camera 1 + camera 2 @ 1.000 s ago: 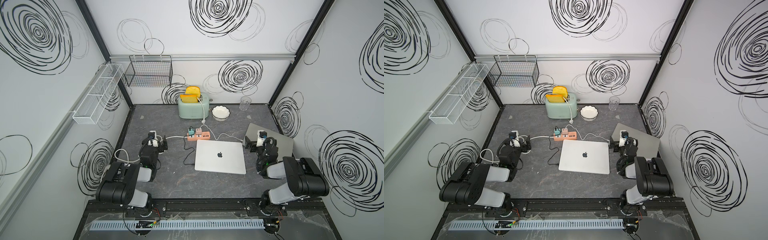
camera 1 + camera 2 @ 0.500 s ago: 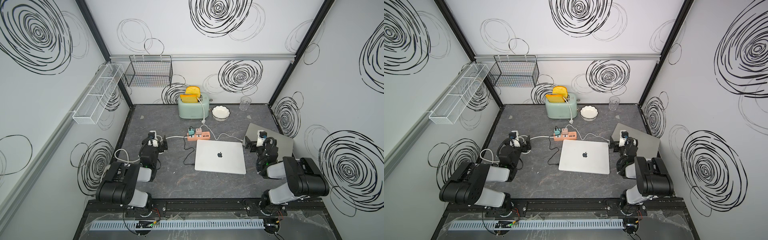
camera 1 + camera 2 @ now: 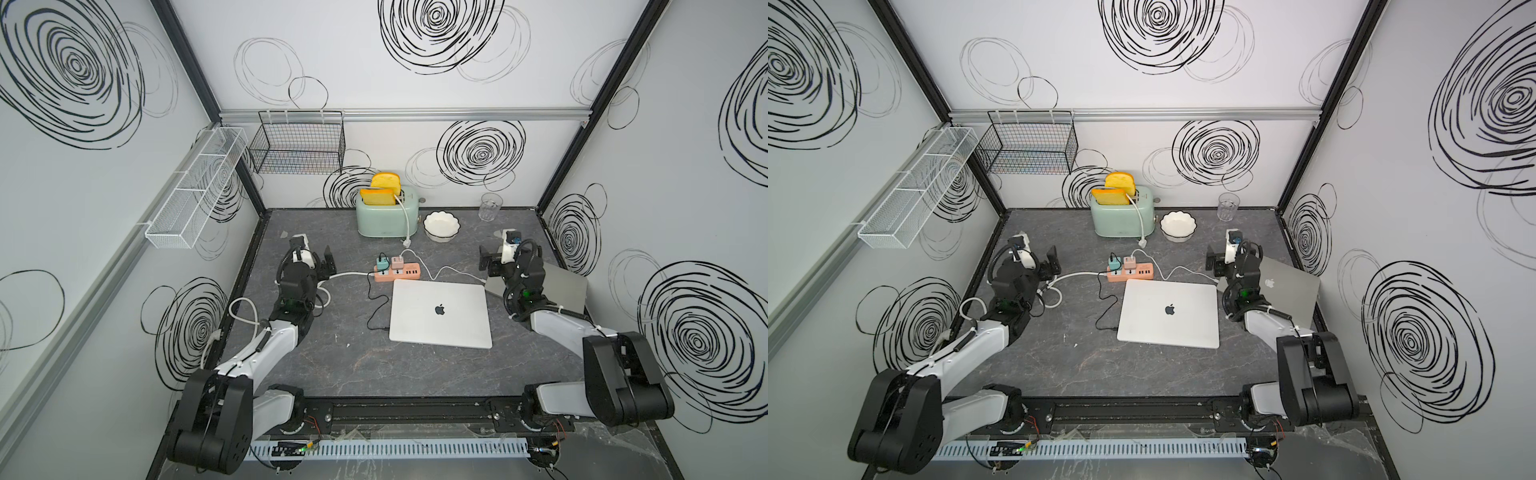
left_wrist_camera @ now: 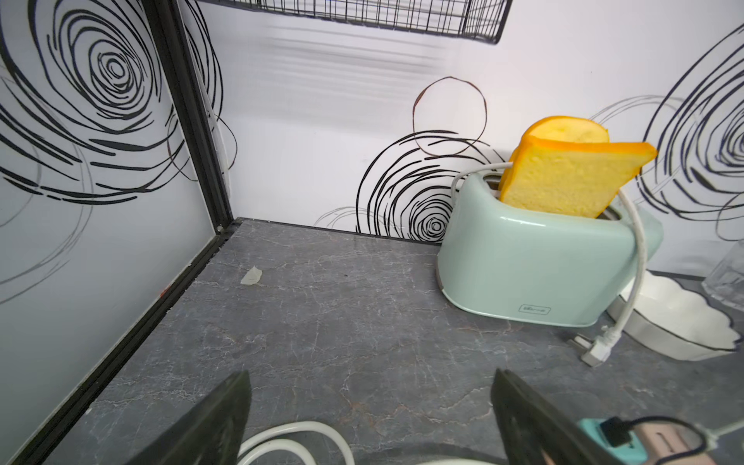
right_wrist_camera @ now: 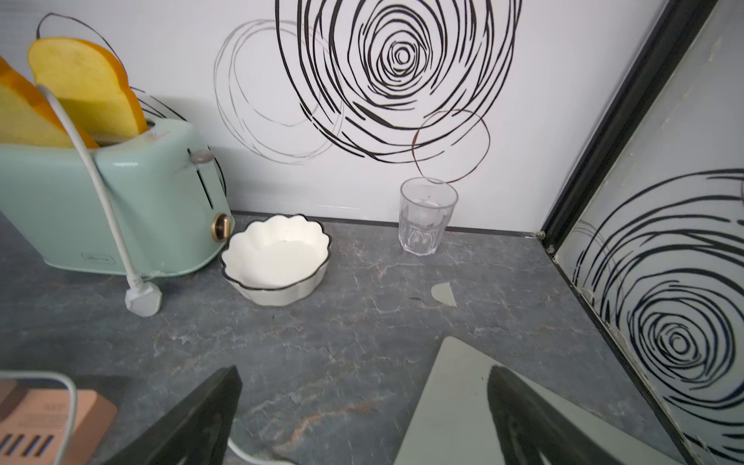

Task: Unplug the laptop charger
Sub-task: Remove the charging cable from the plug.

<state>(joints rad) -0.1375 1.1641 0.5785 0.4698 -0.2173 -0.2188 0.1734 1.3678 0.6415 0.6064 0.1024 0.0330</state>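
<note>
Two grippers are in view, both with jaws spread wide and nothing between them. The left gripper hangs over the looped white cord of the power strip, to the left of the strip and apart from it. The right gripper stands at the far corner of the grey laptop, with one finger over the lid.

Two chargers sit side by side in the salmon strip, just behind the closed silver MacBook. From the teal charger a black cable runs to the MacBook's left edge. From the pink charger a white cable runs right toward the grey laptop. Neither gripper touches either charger.

At the back stand a mint toaster with its plug loose on the tabletop, a white bowl and a glass.
</note>
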